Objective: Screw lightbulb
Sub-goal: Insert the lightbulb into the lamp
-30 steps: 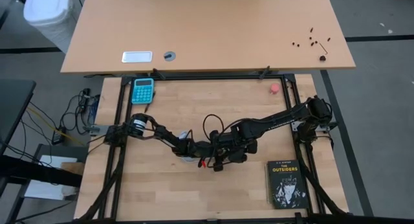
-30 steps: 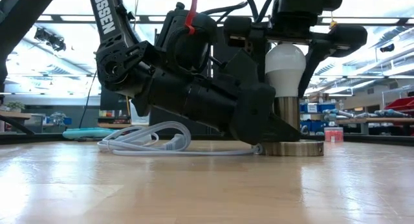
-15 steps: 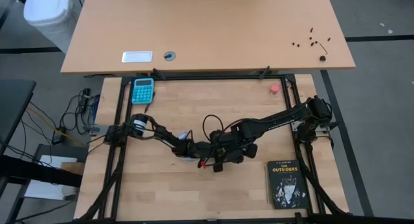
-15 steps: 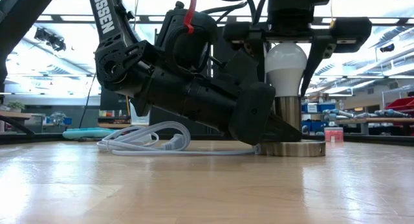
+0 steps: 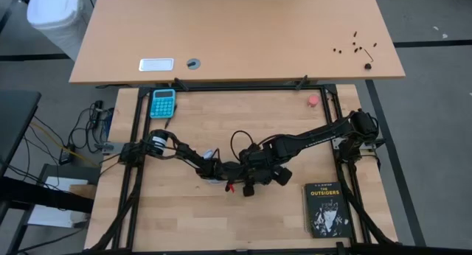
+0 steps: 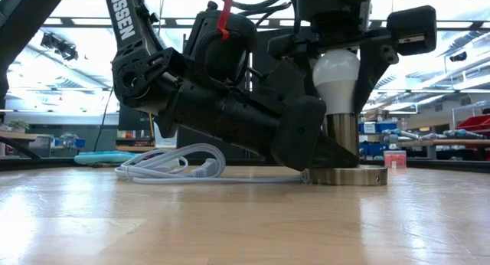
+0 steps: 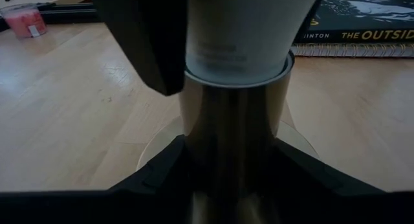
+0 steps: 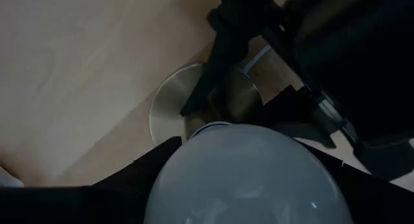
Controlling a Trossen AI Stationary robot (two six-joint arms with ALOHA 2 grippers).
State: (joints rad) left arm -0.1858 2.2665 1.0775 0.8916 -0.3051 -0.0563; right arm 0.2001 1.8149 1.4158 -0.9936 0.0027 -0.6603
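Workshop clutter behind the wooden tabletop [image 6: 230,219], centre frame: right gripper [image 6: 337,62] grasps the upright lightbulb [image 6: 337,77] from directly above; left gripper [image 6: 325,146] clamps the socket [image 6: 342,135] beneath it.

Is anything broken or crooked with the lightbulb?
Nothing stands out. The lightbulb stands upright in the socket, whole and unbroken. The right gripper holds the bulb from above, and the left gripper clamps the socket's stem. The cord lies loosely coiled on the table.
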